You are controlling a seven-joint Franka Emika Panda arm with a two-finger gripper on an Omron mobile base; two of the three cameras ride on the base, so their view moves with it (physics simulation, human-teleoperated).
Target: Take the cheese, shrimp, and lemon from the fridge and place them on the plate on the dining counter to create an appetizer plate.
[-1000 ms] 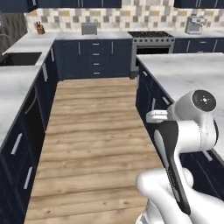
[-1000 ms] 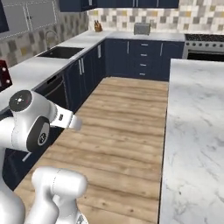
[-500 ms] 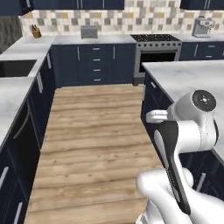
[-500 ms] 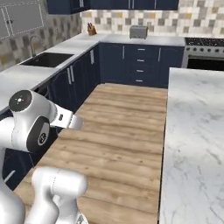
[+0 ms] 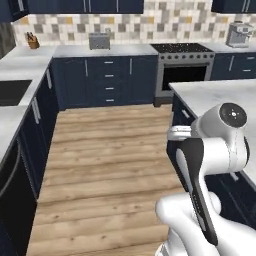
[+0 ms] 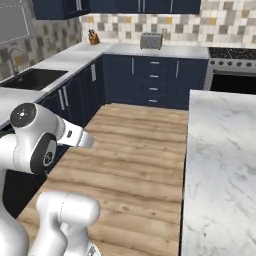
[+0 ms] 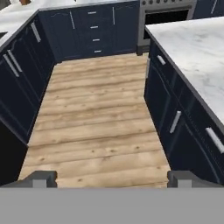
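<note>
Facing down a wood-floor aisle [image 7: 100, 127], gripper [image 7: 111, 178] wide open w/ nothing btwn its 2 fingertips, dining counter [image 7: 197, 48] marble top at right, stove [image 5: 182, 62] at far wall.

White, grey-veined marble tops the navy-based dining counter [image 6: 220, 165]; light wood-plank floor [image 5: 110, 165]; beige-and-grey checkered tile wall [image 5: 165, 20].

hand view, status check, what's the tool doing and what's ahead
Tool open, holding nothing. Dining counter alongside, bare where seen. Wood floor ahead runs to the drawers.
</note>
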